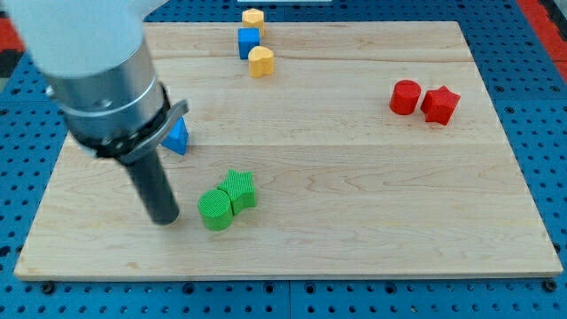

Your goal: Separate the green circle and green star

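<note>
The green circle (213,209) lies on the wooden board at the view's lower middle-left. The green star (239,189) touches it on its upper right. My tip (165,218) rests on the board just left of the green circle, a small gap apart from it. The arm's grey body rises from the tip toward the view's top left and hides part of the board there.
A blue block (176,137), partly hidden by the arm, lies above the tip. A yellow block (253,18), a blue cube (249,42) and another yellow block (261,61) stand at the top middle. A red cylinder (405,97) and a red star (440,105) sit at the right.
</note>
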You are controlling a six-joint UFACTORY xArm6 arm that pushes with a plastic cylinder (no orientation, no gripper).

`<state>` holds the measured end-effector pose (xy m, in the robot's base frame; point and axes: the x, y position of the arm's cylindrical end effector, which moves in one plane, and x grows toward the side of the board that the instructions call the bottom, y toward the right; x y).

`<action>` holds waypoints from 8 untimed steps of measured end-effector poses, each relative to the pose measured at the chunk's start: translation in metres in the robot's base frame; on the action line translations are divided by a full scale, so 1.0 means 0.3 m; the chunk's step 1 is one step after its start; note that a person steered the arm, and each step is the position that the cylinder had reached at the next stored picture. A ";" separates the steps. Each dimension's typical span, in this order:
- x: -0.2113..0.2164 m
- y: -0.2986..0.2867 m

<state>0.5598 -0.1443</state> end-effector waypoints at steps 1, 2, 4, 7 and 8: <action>0.076 0.129; 0.012 0.160; -0.090 0.225; -0.345 0.631; -0.347 0.471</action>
<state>0.4557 -0.0030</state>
